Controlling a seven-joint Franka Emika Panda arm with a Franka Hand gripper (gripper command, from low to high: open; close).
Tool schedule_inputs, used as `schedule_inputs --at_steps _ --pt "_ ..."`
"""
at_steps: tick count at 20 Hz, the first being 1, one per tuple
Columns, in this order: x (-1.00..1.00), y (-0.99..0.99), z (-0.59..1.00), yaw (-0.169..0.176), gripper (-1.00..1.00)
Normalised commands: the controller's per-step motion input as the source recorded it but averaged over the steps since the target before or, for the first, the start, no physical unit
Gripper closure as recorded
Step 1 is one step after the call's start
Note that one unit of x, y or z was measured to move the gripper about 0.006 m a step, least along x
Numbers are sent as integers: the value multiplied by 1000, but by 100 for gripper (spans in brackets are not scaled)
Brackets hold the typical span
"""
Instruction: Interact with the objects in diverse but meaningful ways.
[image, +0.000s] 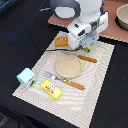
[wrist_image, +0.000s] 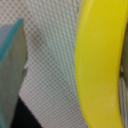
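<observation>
The wrist view is filled by a yellow banana (wrist_image: 98, 65) lying on the woven mat (wrist_image: 50, 60). My gripper (wrist_image: 67, 67) is open, with one teal finger (wrist_image: 11, 70) standing apart from the banana across a strip of bare mat; the other finger is hidden by the banana. In the exterior view my gripper (image: 86, 46) is down at the mat's far side, and only a small bit of the banana (image: 88, 48) shows under it. A golden-brown bread loaf (image: 61, 42) lies at the mat's far corner. A yellow box with a red label (image: 52, 90) sits near the front.
A tan plate (image: 68, 66) sits mid-mat (image: 95, 85), with a wooden-handled knife (image: 86, 58) beyond it and a fork (image: 65, 81) in front. A light blue box (image: 25, 77) stands at the exterior view's left. A beige bowl (image: 122, 17) sits on a brown board at far right.
</observation>
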Motion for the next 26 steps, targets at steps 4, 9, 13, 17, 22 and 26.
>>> schedule_inputs --at_steps 4,9,13,17,22,26 --pt "-43 123 663 -3 -100" --pt "-335 22 325 47 -100" --pt "-599 -22 39 118 -100" --pt "-727 -204 -221 82 -100" --pt "-855 -231 -293 69 -100" --pt "-914 -256 -361 54 -100"
